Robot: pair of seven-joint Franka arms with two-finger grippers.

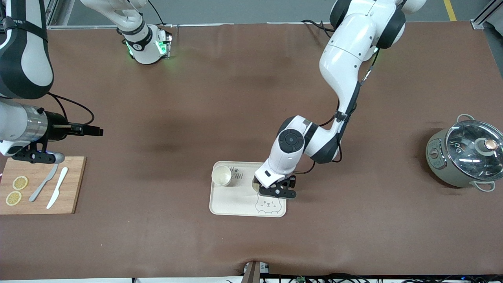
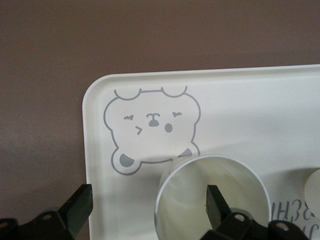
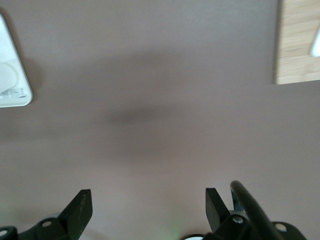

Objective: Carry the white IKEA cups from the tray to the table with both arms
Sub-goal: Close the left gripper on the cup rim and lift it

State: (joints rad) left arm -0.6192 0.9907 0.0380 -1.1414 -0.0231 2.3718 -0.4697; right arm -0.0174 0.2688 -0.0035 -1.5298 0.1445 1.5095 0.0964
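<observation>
In the front view, a cream bear tray [image 1: 235,204] lies on the brown worktop [image 1: 251,118], at its middle and near the front camera. One white IKEA cup [image 1: 221,175] stands upright on the tray, in the corner farther from the camera and toward the right arm's end. The left hand [image 1: 277,191] is down over the tray's edge toward the left arm's end, and only a sliver of the second cup [image 1: 254,185] shows beside it. The right hand [image 1: 37,157] waits above the edge of a wooden cutting board [image 1: 74,184] at the right arm's end of the worktop. On the board lie two lemon slices [image 1: 16,190], a grey knife [image 1: 44,182] and a white knife [image 1: 57,193]. A grey-green pot with a glass lid [image 1: 465,157] stands at the left arm's end.

In the left wrist view, the left hand [image 2: 149,210] is spread wide. One fingertip [image 2: 216,202] dips inside the mouth of the second cup [image 2: 200,175], the other stands outside its rim beside the tray's edge, so the wall sits between them, not pinched. The cup stands on the tray [image 2: 240,100] just beside the printed bear face [image 2: 150,127].

In the right wrist view, the right hand [image 3: 149,210] is spread wide and holds nothing, over bare worktop [image 3: 150,100]. A corner of the tray [image 3: 12,75] and a corner of the cutting board [image 3: 297,40] show at the edges.
</observation>
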